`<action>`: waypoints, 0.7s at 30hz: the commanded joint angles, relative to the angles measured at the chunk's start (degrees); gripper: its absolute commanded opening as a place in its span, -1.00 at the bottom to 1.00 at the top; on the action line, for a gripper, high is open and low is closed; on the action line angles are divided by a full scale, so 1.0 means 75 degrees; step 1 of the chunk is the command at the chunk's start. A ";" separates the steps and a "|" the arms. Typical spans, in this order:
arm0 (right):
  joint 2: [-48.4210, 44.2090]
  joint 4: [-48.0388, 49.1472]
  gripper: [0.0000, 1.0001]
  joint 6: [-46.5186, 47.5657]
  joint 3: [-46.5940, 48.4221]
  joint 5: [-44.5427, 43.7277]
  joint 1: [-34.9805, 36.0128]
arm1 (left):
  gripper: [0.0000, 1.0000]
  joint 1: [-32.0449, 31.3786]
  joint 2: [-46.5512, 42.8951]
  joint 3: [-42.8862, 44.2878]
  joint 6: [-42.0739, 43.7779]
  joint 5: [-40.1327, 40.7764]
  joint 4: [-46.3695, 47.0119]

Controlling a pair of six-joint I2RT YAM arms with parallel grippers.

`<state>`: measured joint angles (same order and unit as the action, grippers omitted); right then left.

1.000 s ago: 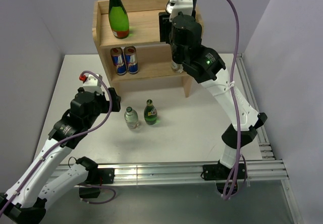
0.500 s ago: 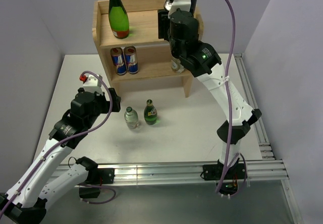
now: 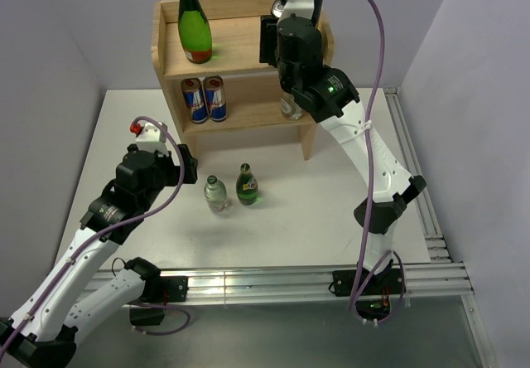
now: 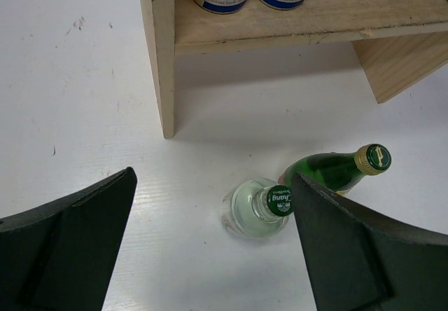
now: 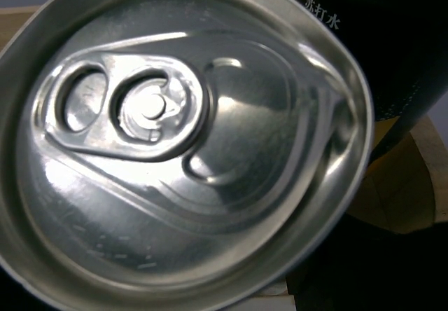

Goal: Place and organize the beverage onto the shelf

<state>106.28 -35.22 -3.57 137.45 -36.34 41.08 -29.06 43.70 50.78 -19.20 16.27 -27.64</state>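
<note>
Silver and close, a can point(image 5: 182, 143) fills the right wrist view lid-first, with a dark can point(image 5: 378, 45) just beside it. From above, we see the right arm point(image 3: 331, 94) reaching over the right end of the shelf's point(image 3: 240, 45) top board. Its fingers are clenched, and they clasp the can. A tall bottle point(image 3: 194, 24) stands at the left of that board, and two blue cans point(image 3: 204, 99) stand on the lower one. The left fingers point(image 4: 70, 241) are spread wide and grasp nothing, above the tabletop point(image 3: 331, 210) before the shelf. A clear bottle point(image 4: 255, 209) and a green bottle point(image 4: 336, 169) stand below them, close together.
</note>
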 commanded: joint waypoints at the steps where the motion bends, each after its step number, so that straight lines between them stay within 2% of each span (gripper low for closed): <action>1: -0.0202 0.0700 -0.45 -0.0144 -0.0033 0.0017 -0.0087 | 0.99 0.0054 -0.0096 -0.0033 -0.0006 -0.0166 0.0228; 2: -0.0179 0.0700 -0.06 -0.0145 -0.0033 0.0017 -0.0087 | 0.99 0.0054 -0.0108 -0.0033 -0.0006 -0.0166 0.0240; 5: -0.0167 0.0700 0.52 -0.0191 -0.0068 -0.0018 -0.0087 | 0.99 0.0054 -0.0108 -0.0033 -0.0018 -0.0166 0.0240; 7: -0.0155 0.0700 0.78 -0.0215 -0.0115 -0.0030 -0.0098 | 0.99 0.0066 -0.0120 -0.0045 -0.0006 -0.0166 0.0228; 12: -0.0143 0.0724 0.92 -0.0250 -0.0209 -0.0030 -0.0110 | 0.99 0.0054 -0.0120 -0.0033 -0.0018 -0.0177 0.0240; 21: -0.0132 0.0770 0.93 -0.0367 -0.0291 -0.0088 -0.0098 | 0.99 0.0066 -0.0132 -0.0045 -0.0006 -0.0213 0.0228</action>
<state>106.26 -32.12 -5.63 135.31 -35.75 40.88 -28.88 43.59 50.78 -19.20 15.68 -27.64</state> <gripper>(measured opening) 0.964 0.993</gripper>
